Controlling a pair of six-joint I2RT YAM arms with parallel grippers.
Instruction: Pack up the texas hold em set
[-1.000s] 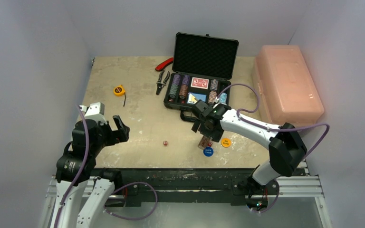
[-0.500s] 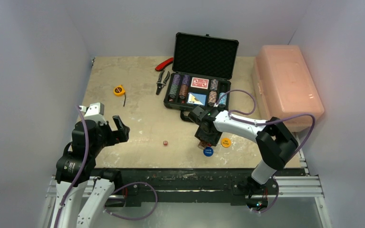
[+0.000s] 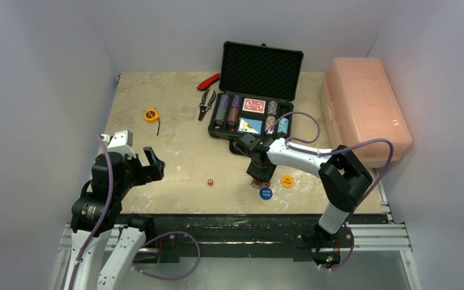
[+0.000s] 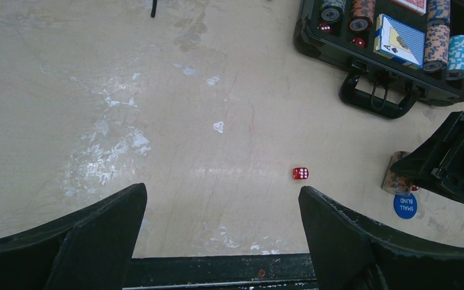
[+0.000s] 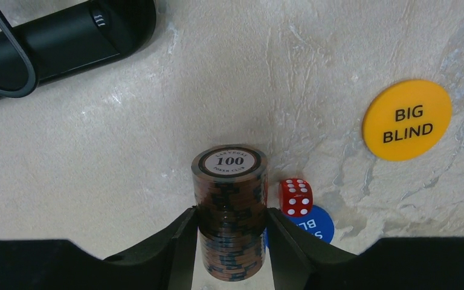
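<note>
From above, the case (image 3: 261, 71) sits open at the far middle of the table (image 3: 175, 145), lid upright. The chip rows inside lie with their length running from hinge to handle. In front of the case, the right gripper (image 3: 258, 178) reaches down over a brown stack (image 3: 256, 182). The stack lies on its side on the table just left of an orange disc (image 3: 287, 181) and just beyond a blue disc (image 3: 266, 193). A lone die (image 3: 210, 182) lies well to its left. The left gripper (image 3: 147, 164) hangs over the table's near left corner, well apart from all of these. In the left wrist view, that gripper's fingers are spread wide with nothing between them. The lone die lies on bare table beyond them, and the stack (image 4: 399, 172) shows at the right, partly hidden by the right gripper's black body. In the right wrist view, the stack (image 5: 229, 199) lies on its side, its long axis along the table and its "100" face pointing toward the case. The two fingers (image 5: 169, 248) pinch its flanks with no gap showing. A second die (image 5: 295, 196) sits just right of the stack, beside the blue disc. The orange disc, marked BIG BLIND, lies farther right, apart from them.
</note>
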